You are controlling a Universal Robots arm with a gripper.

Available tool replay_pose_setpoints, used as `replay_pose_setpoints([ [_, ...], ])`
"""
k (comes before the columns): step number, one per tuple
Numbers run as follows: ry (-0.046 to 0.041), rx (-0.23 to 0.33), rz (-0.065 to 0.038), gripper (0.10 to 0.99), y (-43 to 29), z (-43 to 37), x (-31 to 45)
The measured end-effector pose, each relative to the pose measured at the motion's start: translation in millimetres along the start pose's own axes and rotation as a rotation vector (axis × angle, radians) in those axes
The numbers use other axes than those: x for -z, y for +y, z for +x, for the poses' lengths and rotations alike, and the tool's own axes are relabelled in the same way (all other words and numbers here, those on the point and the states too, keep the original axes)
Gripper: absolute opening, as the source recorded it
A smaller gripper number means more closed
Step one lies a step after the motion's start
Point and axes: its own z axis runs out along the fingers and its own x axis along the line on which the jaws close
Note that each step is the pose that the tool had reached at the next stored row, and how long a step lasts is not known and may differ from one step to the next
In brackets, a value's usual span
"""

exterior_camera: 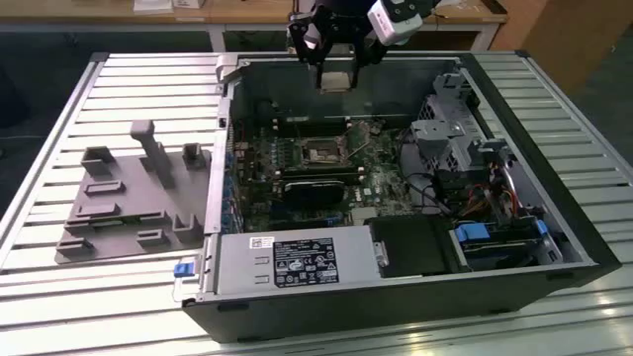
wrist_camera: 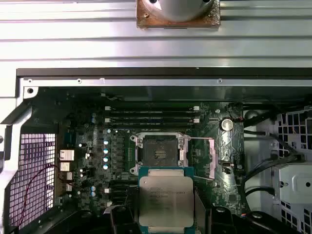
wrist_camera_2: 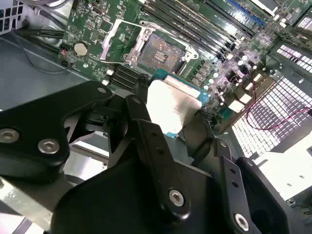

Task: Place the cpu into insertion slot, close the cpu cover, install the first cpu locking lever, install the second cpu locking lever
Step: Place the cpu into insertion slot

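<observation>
The cpu (wrist_camera: 165, 197) is pinched by two opposite edges between the fingers of the gripper (exterior_camera: 336, 73), its pale metal top showing in both wrist views, and it hangs in the air above the open machine, not yet in the board. In the exterior view it sits at twelve o'clock from the insertion slot (exterior_camera: 322, 154) and well apart from it. The slot's dark contact field is bare, and the cpu cover (wrist_camera: 211, 158) is swung open beside it, so the way in looks free. To seat it well, the chip should probably be kept level and square to the socket rim, matched to the socket's keyed orientation, brought straight down without sliding across the contacts, and released only once it rests flat. Beside the slot run the long memory slots (wrist_camera: 151, 114). The computer case (exterior_camera: 227, 148) lies open on its side on the slatted metal table (exterior_camera: 59, 111); it holds the green motherboard (exterior_camera: 259, 159), a black block (exterior_camera: 311, 194) at six o'clock from the slot, the power supply (exterior_camera: 296, 259) at the near edge, and a drive cage (exterior_camera: 445, 137) with cables (exterior_camera: 485, 200) at three o'clock.
</observation>
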Motion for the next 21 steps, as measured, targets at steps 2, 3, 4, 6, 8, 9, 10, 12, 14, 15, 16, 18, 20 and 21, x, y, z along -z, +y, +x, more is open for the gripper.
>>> replay_pose_setpoints([
  [2,0.0000,0.000,0.000,0.537,0.0,0.0,0.0],
  [3,0.0000,0.000,0.000,0.537,0.0,0.0,0.0],
  [4,0.0000,0.000,0.000,0.537,0.0,0.0,0.0],
  [6,-0.0001,0.000,0.000,0.537,0.0,0.0,-0.4],
  [8,-0.0002,0.000,0.000,0.537,-0.1,0.0,-1.5],
  [9,-0.0002,0.000,0.000,0.537,-0.2,-0.1,-2.3],
  [10,-0.0003,0.000,0.000,0.537,-0.3,-0.1,-3.1],
  [12,-0.0006,0.000,0.000,0.537,-0.5,0.1,-5.0],
  [14,-0.0007,0.000,0.000,0.537,-0.6,0.3,-6.9],
  [15,-0.0008,0.000,0.000,0.537,-0.7,0.4,-8.0],
  [16,-0.0009,0.000,0.000,0.537,-0.9,0.5,-9.3],
  [18,-0.0010,0.000,0.000,0.537,-1.1,1.0,-12.2],
  [20,-0.0009,0.000,0.000,0.537,-1.4,1.8,-15.1],
  [21,-0.0009,0.000,0.000,0.537,-1.5,2.1,-16.5],
])
